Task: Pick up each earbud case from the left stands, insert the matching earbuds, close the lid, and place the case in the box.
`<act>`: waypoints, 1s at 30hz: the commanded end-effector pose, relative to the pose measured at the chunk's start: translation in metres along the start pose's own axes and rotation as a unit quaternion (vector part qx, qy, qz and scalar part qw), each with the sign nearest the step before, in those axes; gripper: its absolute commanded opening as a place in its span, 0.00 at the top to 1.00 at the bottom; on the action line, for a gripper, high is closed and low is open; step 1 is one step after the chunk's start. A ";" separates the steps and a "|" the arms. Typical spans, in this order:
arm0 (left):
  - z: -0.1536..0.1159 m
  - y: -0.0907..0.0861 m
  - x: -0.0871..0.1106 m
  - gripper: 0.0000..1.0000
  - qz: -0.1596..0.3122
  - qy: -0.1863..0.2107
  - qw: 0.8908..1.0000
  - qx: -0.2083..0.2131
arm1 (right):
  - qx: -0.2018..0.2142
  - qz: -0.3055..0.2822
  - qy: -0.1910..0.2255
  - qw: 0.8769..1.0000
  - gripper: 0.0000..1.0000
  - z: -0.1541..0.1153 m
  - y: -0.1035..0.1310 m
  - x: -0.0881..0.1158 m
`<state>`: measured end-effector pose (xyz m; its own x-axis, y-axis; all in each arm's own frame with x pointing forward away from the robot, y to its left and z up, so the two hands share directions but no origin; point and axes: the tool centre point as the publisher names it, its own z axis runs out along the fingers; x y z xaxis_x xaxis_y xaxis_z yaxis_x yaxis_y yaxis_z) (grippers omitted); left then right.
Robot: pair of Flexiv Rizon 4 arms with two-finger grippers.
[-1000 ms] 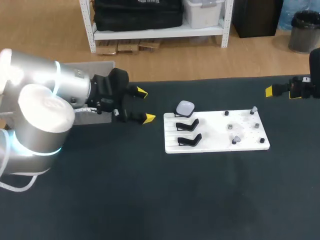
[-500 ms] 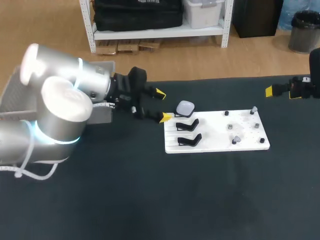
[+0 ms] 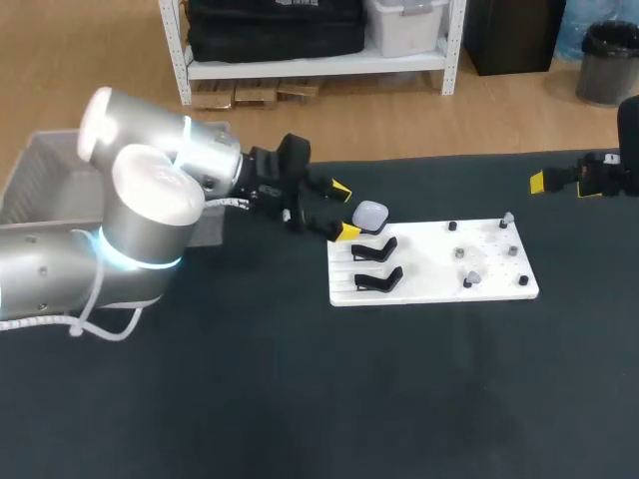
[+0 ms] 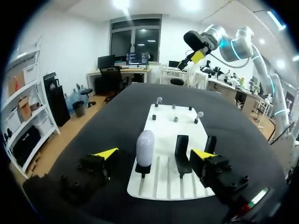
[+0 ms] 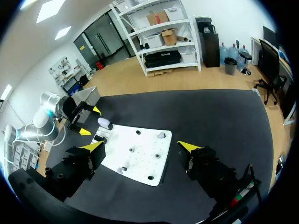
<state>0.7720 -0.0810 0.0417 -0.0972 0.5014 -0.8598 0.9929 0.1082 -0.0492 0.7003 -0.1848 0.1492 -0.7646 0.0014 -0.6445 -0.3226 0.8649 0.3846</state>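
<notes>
Swinging in from the box side, the left arm has carried the left gripper [image 3: 344, 210] [image 4: 154, 154] right up to the stand end of the white board [image 3: 429, 274] [image 4: 163, 184]; the right arm has not budged. Its jaws stand wide apart, one yellow tip over the board's corner, the other off its edge on the far side. The earbud case [image 3: 370, 215] [image 4: 145, 147], pale and rounded, sits upright on the outermost stand, just ahead of those open fingers and not touched by either. Two more black stands [image 3: 377, 264] [image 4: 181, 155] follow it along that end. Small grey pieces [image 3: 473, 278] sit among the pegs on the board's other half, too small to make out. The right gripper [image 3: 559, 185] [image 5: 141, 145] hangs well beyond that peg end, jaws spread. The grey box [image 3: 45, 175] lies well past the stand end.
</notes>
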 end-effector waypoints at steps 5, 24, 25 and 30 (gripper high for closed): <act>0.016 0.012 0.000 0.04 0.002 -0.003 1.000 0.030 | -0.001 0.000 0.001 1.000 0.00 0.000 0.000 0.000; 0.038 0.013 0.004 0.24 -0.005 -0.008 0.999 0.035 | -0.001 0.000 0.001 1.000 0.00 0.000 0.000 0.000; 0.038 0.013 0.004 0.25 -0.005 -0.007 0.999 0.035 | -0.001 0.000 0.001 1.000 0.00 0.000 0.000 0.000; 0.040 0.014 0.007 0.31 -0.010 -0.007 0.999 0.034 | -0.001 0.000 0.001 1.000 0.00 0.000 0.000 0.000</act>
<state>0.7845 -0.1091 0.0169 -0.1147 0.4861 -0.8664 0.9934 0.0633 -0.0960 0.7002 -0.1848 0.1492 -0.7646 0.0014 -0.6445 -0.3226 0.8649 0.3846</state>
